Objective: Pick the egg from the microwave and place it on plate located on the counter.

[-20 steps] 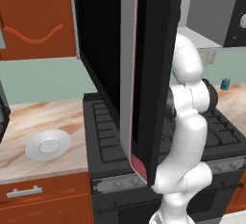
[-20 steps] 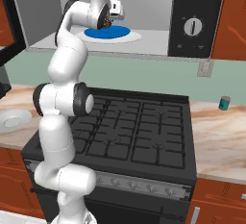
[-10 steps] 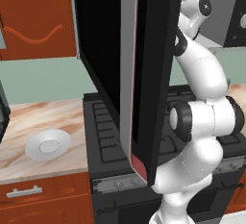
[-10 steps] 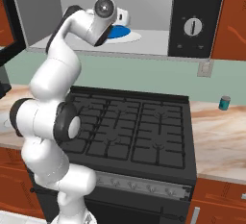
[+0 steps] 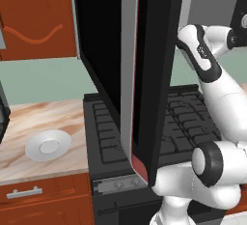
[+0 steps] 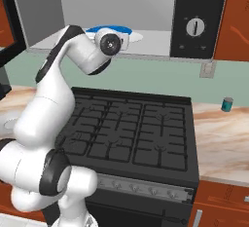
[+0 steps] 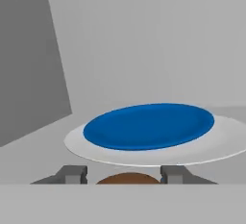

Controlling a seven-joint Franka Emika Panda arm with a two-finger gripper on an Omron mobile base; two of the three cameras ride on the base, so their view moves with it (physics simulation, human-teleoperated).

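Sitting at the bottom centre of the hand view, one brown egg [image 7: 129, 179] shows its rounded top between the two dark fingertips [image 7: 72, 174] of the gripper [image 7: 126, 175]. The tips stand spread on either side of it, and whether they touch the shell cannot be told. Just beyond the egg lies one blue plate, tilted on a round white turntable [image 7: 158, 152], on the light grey floor of the microwave [image 7: 144, 40]; two inner walls meet at the upper left of that view.

From the right base view the microwave [image 6: 116, 7] fills the top of the frame, with one black knob panel [image 6: 197, 19] at the upper right carrying a single dial. The arm's wrist reaches up to the cavity's front edge, in front of the turntable [image 6: 133, 35]. One black microwave door [image 5: 144, 74] hangs open down the middle of the left base view.

Below sits one black stove [image 6: 131, 133]. One plate [image 5: 48, 145] rests at the lower left of the left base view on the marbled counter [image 5: 38, 118], well apart from the microwave. One small teal can [image 6: 226, 104] stands on the counter at the right of the right base view.
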